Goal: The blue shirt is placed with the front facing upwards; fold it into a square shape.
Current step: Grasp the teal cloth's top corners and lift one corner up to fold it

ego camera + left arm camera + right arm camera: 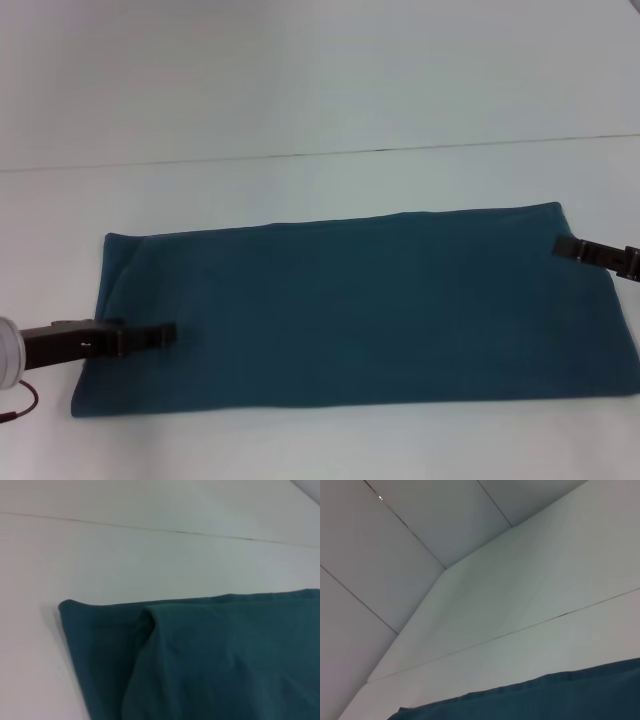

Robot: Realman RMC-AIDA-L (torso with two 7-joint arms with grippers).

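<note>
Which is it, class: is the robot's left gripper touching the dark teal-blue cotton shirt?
Cannot tell. In the head view the left gripper overlaps the dark teal-blue cotton shirt, but height above the cloth is unclear.

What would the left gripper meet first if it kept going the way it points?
Only more of the shirt: the left gripper points along it toward the robot's right. Nothing else shows in that line; its height above the cloth is unclear.

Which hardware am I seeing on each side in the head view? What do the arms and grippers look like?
The left gripper is a slim black finger assembly on a dark block, joined to a silver-white cylindrical wrist, with a thin red cable looping beneath. Of the right gripper only narrow black fingers and a dark bracket show at the frame edge.
</note>
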